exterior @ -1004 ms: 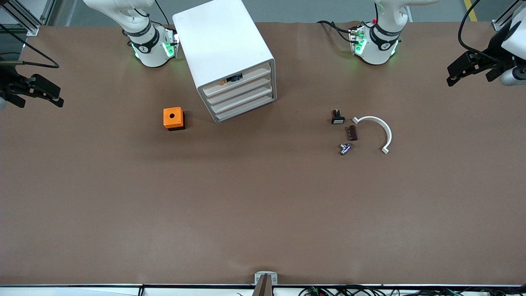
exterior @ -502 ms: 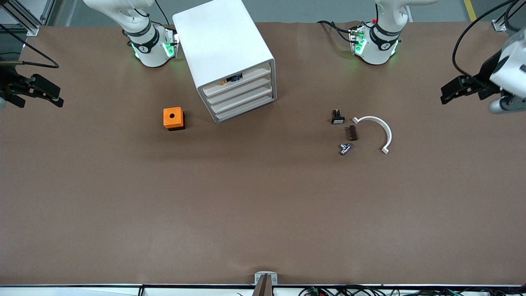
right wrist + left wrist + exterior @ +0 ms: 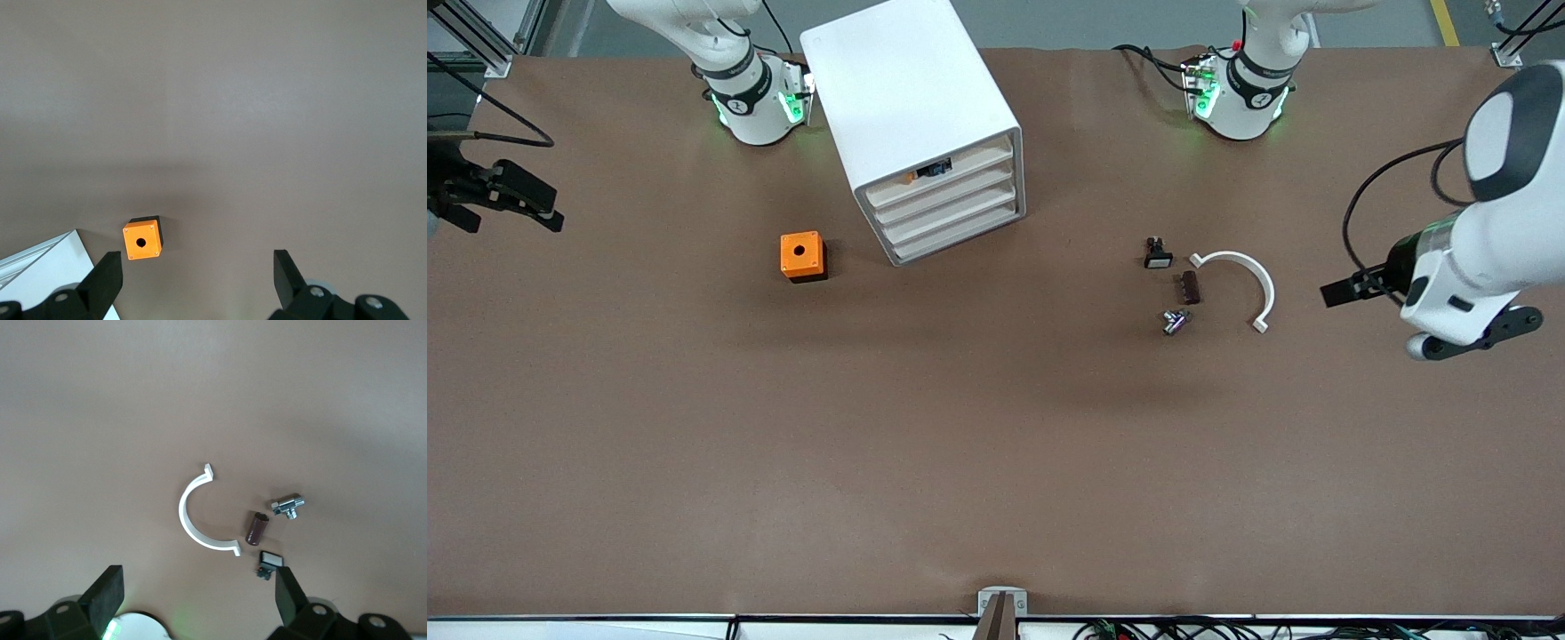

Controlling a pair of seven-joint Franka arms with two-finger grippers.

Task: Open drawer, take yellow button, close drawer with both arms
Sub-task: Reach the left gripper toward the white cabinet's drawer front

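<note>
Cabinet (image 3: 920, 124) sits upper centre of the front frame, between the two arm bases, its front angled toward the camera. Drawer (image 3: 943, 173) is the top one of four and reads as closed, flush with the three below. Button (image 3: 911, 177) is inside it: an orange cap with a dark body just beside it, visible through the gap at the drawer front.

Left gripper (image 3: 1343, 292) is at the right edge of the front frame, up in the air over bare table at the left arm's end, holding nothing. Left wrist view shows both fingers (image 3: 107, 593) wide apart, with nothing between them.

Right gripper (image 3: 511, 196) is at the left edge of the front frame, over the table's edge at the right arm's end. Fingers (image 3: 110, 277) are spread wide in the right wrist view and it is empty.

Orange cube (image 3: 802, 256) with a hole in its top stands left of centre, near the cabinet's front corner, toward the right arm's end.

Right of centre is a cluster: white arc (image 3: 1249, 280), brown part (image 3: 1190, 287) just beside it, black-and-white part (image 3: 1157, 254) a little higher in the frame, metal fitting (image 3: 1174, 321) lowest of the four. None of them touch.
</note>
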